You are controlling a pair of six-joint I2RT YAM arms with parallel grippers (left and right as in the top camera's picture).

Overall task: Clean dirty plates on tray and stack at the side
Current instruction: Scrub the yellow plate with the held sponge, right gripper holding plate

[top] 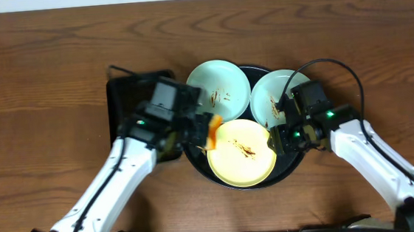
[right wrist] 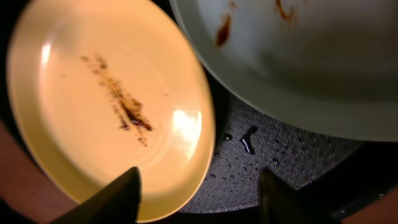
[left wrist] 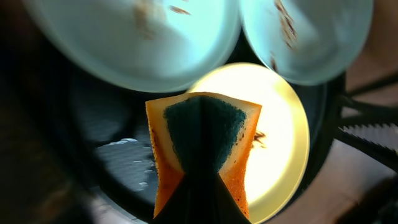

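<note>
My left claw [left wrist: 199, 193] clenches sponge [left wrist: 205, 127] over yellow plate [top: 241, 152], ready to scrub; right claw [right wrist: 198, 198] released astride its rim, likely to steady it.

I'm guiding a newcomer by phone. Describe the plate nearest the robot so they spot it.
On the wooden table sits a round black tray holding three plates. The one at its near edge is the only pale yellow plate; both mint-blue plates lie behind it.

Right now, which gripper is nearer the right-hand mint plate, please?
Right. Right gripper: beside the mint plate, at its near rim. Left gripper: across the tray, holding a sponge.
</note>
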